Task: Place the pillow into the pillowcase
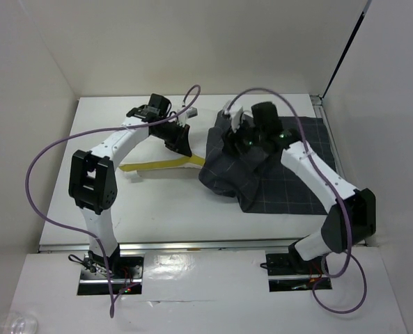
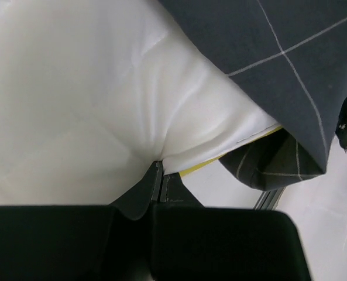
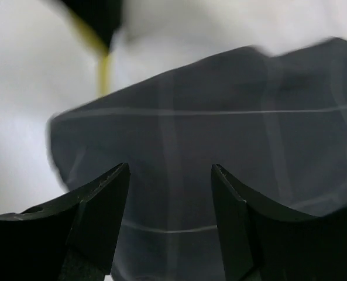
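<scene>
The white pillow (image 1: 213,137) lies mid-table, its right part inside the dark checked pillowcase (image 1: 290,177); its yellow band (image 1: 157,165) runs left along the table. My left gripper (image 1: 180,142) is shut on a pinch of the pillow's fabric (image 2: 91,88) beside the yellow edge (image 2: 199,167), close to the pillowcase mouth (image 2: 278,52). My right gripper (image 1: 244,139) is open and empty, its fingers (image 3: 103,199) hovering over the pillowcase (image 3: 220,105) near its open edge. The pillow's tag sticks out at its left end.
White enclosure walls stand at the left, back and right. A metal rail (image 1: 324,122) runs along the table's right side next to the pillowcase. Purple cables (image 1: 39,160) loop off both arms. The left gripper shows blurred in the right wrist view (image 3: 97,14).
</scene>
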Tool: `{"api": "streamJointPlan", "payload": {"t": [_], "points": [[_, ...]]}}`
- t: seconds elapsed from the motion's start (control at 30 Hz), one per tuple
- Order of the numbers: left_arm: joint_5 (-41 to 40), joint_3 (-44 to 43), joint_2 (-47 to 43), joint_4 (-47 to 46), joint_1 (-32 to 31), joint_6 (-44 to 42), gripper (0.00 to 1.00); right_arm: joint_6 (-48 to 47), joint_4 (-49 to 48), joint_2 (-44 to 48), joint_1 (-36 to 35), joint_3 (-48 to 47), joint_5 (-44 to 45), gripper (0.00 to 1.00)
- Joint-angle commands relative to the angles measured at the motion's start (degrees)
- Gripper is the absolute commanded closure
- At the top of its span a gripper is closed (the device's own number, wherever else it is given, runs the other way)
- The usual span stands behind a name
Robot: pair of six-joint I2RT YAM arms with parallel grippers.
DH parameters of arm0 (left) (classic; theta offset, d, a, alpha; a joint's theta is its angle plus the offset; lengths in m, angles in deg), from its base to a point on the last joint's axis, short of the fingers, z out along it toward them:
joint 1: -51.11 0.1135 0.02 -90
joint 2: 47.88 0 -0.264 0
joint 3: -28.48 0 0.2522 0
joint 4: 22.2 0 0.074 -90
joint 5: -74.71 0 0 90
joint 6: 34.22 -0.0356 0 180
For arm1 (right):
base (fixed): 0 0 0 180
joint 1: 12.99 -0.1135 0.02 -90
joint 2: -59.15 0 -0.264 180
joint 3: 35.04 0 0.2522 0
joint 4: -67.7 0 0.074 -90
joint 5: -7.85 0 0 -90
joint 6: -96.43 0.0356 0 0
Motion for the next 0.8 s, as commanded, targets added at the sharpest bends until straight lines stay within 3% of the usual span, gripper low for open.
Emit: {"api": "streamJointPlan", "payload": {"t": [0.0, 0.17, 0.27, 0.43, 0.53, 0.77], "points": [[-1.14, 2.2, -4.13, -3.4, 0.16, 0.64, 1.0, 13.35, -1.23, -4.71, 6.48, -10.7, 0.16, 0.34], [-5.53, 4.93, -6.94, -6.99, -1.07, 0.64, 1.0, 23.66, 12.64, -19.54, 10.81, -25.99, -11.68, 0.36], [-6.24, 5.46, -7.55, -7.52, -1.6, 0.64, 1.0, 28.59, 13.65, -24.84, 11.52, -28.57, -16.72, 0.36], [-7.03, 7.57, -9.92, -8.84, -2.82, -0.41, 1.0, 30.7, 11.1, -30.38, 10.81, -30.15, -14.28, 0.35], [-8.96, 11.33, -12.12, -9.37, -4.58, -2.34, 1.0, 32.98, 11.09, -37.66, 12.12, -36.36, -12.52, 0.34], [-12.66, 19.07, -15.38, -9.37, -6.52, -4.55, 1.0, 33.61, 13.72, -44.62, 14.59, -48.59, -14.7, 0.34]]}}
